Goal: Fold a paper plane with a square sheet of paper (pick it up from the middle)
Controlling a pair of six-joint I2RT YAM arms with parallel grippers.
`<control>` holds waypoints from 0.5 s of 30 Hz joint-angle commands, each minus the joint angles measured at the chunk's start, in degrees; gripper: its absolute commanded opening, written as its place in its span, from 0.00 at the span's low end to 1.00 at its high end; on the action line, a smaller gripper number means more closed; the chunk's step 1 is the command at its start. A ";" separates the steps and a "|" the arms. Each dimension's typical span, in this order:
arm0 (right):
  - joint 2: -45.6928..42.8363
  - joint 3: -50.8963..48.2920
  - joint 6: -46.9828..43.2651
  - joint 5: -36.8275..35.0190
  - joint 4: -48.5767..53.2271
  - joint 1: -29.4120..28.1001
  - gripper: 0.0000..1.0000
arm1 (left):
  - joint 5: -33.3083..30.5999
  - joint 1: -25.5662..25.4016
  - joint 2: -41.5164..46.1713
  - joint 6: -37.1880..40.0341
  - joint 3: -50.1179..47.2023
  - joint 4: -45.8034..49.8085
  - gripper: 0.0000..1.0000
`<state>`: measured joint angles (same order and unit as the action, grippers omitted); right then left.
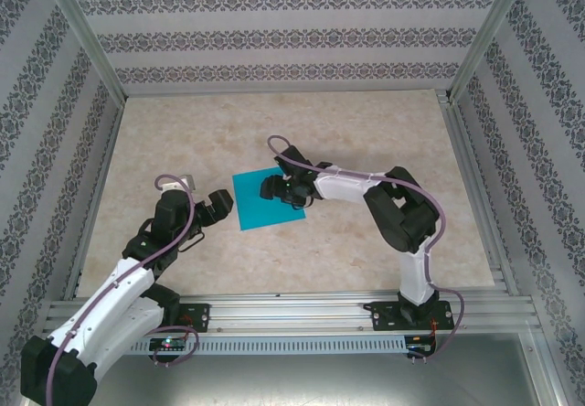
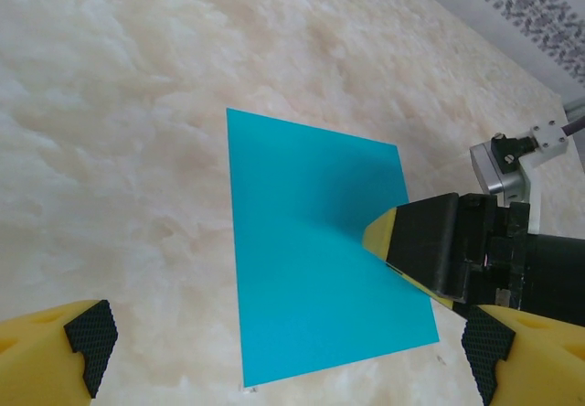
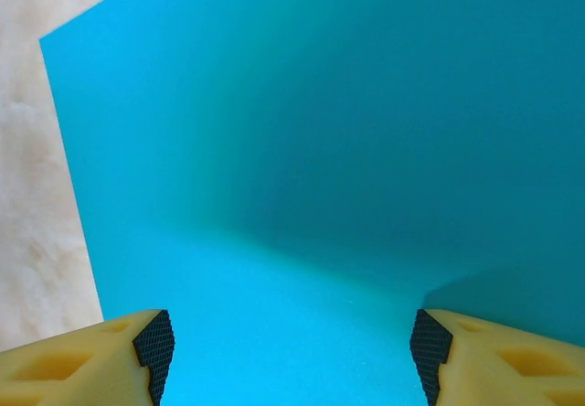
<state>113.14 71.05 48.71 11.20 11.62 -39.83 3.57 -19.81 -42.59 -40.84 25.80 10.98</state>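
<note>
Hanging over the middle of the square sheet of paper [image 3: 320, 150], my right gripper [image 3: 291, 347] is nearer, fingers apart, holding nothing. The sheet lies flat near the table's [image 1: 384, 132] middle. My left gripper [image 1: 215, 207], wide open, sits beside its left edge.

1 flat square sheet of thin teal-blue paper [image 1: 251, 207]; 1 beige marbled table [image 1: 366, 132]; 2 white-and-black robot arms [image 1: 343, 185]; 2 claws, the left claw [image 1: 224, 208] and the right claw [image 1: 269, 188], each with 2 yellow fingers [image 3: 82, 360].
</note>
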 commanded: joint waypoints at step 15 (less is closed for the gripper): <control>-18.00 -23.17 8.57 -9.66 6.27 6.26 0.73 | 16.95 -0.01 -17.06 -1.14 3.38 -12.67 1.00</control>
<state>95.72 50.35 52.45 5.50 13.17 -33.21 16.80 -19.77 -57.98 -40.93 27.27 2.48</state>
